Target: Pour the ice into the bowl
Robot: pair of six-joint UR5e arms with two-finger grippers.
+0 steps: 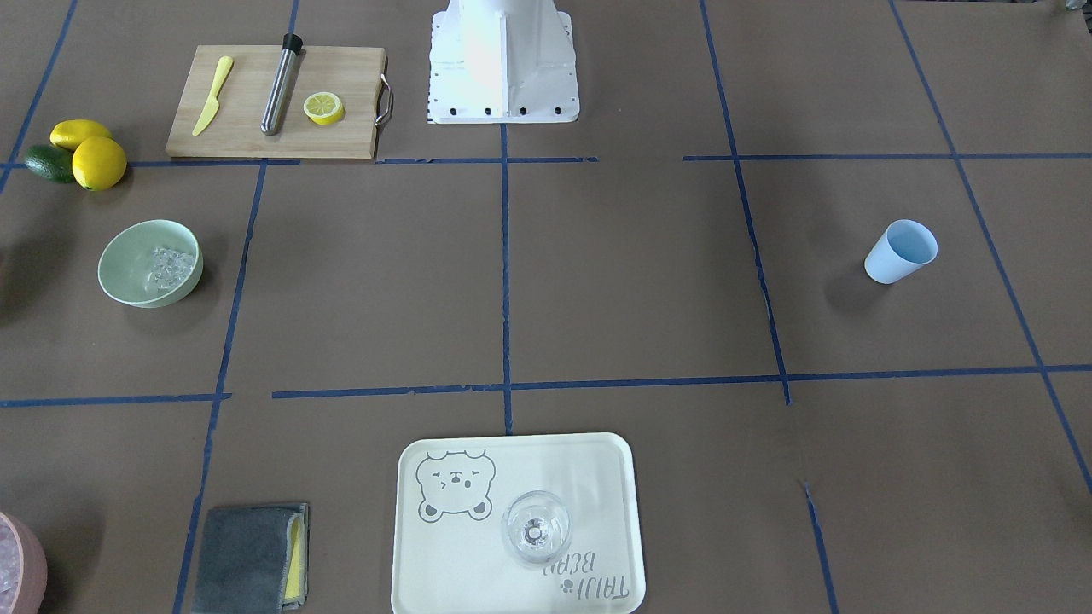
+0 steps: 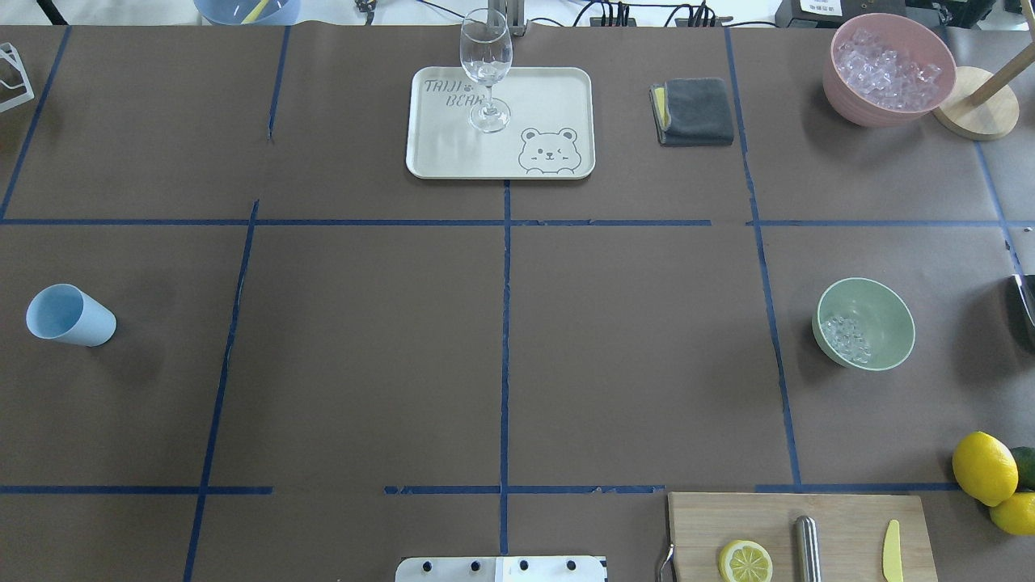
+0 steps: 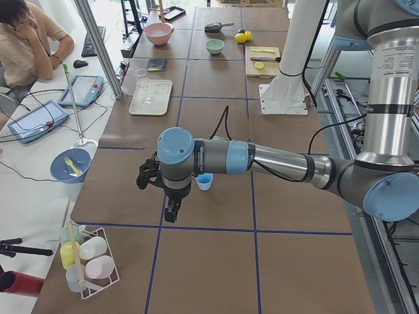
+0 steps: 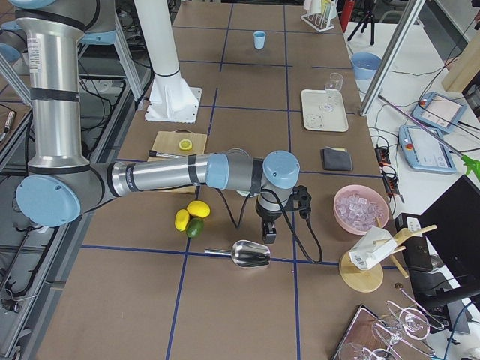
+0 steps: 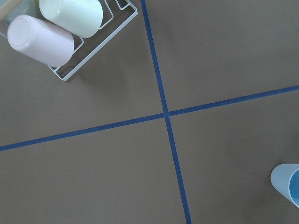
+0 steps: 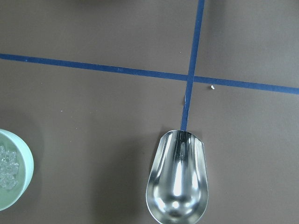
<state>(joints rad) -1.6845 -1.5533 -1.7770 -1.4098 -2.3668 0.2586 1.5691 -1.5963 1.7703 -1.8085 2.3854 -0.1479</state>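
Mint-green bowl (image 2: 887, 309), one, ice (image 2: 845, 338) heap inside, one steel scoop (image 6: 177, 186)

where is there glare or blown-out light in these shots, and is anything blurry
Front-facing view: the robot base is blown out to flat white, a pale sheen crosses the tray, and the shadow by the bowl is soft-edged. Right wrist view: the metal scoop carries bright streaks of glare yet looks sharp. No view shows motion blur.

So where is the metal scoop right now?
In the exterior right view the scoop lies on the table at the robot's right end, between the lemons and the pink bowl.
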